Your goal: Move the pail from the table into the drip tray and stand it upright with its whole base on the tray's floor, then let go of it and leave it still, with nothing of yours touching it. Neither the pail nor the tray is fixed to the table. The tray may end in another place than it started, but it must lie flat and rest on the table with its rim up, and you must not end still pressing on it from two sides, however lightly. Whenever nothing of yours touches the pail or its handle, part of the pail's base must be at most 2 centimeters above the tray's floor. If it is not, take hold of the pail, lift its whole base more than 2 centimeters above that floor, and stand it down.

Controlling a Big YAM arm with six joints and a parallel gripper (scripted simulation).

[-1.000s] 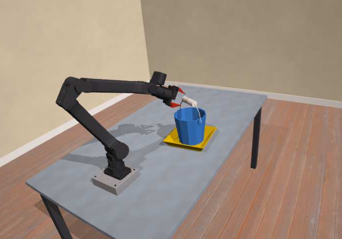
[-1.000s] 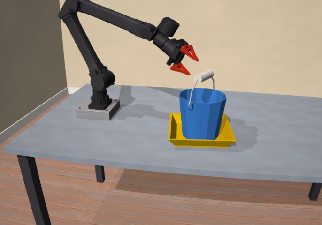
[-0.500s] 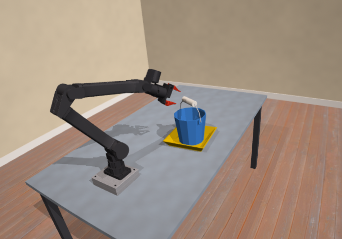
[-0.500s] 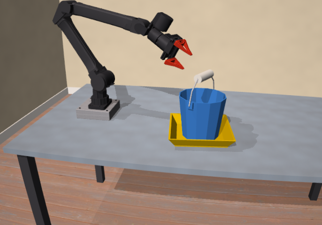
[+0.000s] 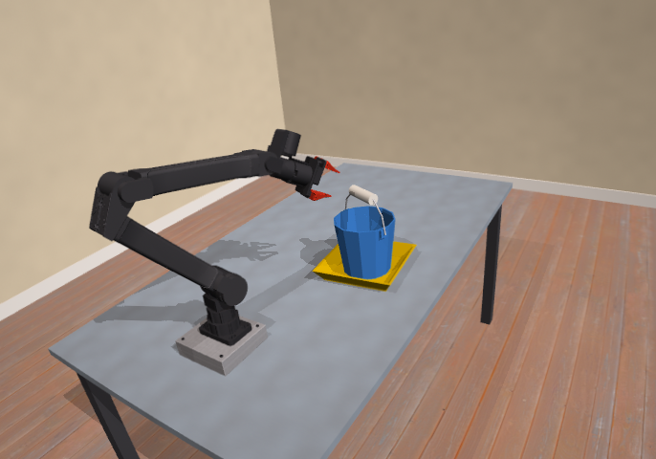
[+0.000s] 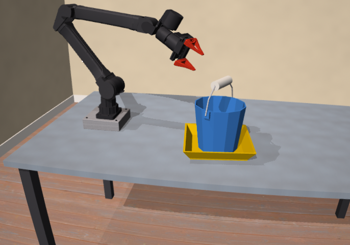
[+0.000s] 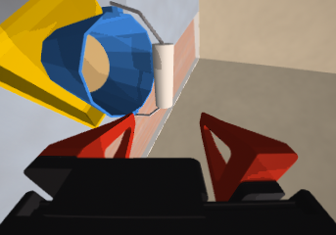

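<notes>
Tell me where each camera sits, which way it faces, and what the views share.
Top: high off the table's base-end corner, looking down along it; whole arm shows.
Exterior: beside the long edge, tilted down, facing the wall; whole arm and open, empty pincer.
Wrist: behind the red fingers, looking at the blue pail.
All share the pail standing in the yellow drip tray, its white handle grip up.

on the grey desk a blue pail stands upright in the yellow tray, its wire handle raised with the white grip on top. the black arm rises from a grey base and reaches toward the pail; its pincer, red fingers apart and empty, hangs just left of the handle, above the rim, touching nothing.
</notes>
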